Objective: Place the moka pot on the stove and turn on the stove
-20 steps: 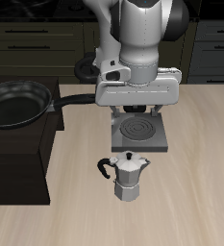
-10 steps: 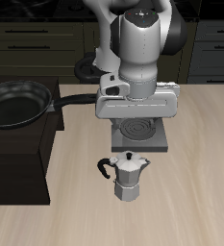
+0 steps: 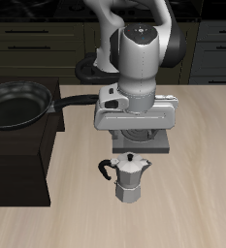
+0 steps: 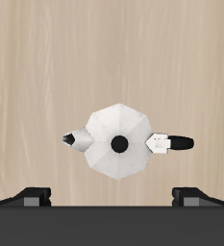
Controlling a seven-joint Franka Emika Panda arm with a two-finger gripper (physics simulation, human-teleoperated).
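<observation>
Two fingers stand spread wide above the moka pot, touching nothing; it sits upright on the counter, low centre of frame, just before the stove.

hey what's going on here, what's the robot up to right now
The robot arm has moved its gripper forward over the stove toward the moka pot, which stands upright on the table, nearer the front edge than the stove. The wrist view looks straight down on the pot, with the fingers spread wide and nothing held. A frying pan rests on the black cabinet.
</observation>
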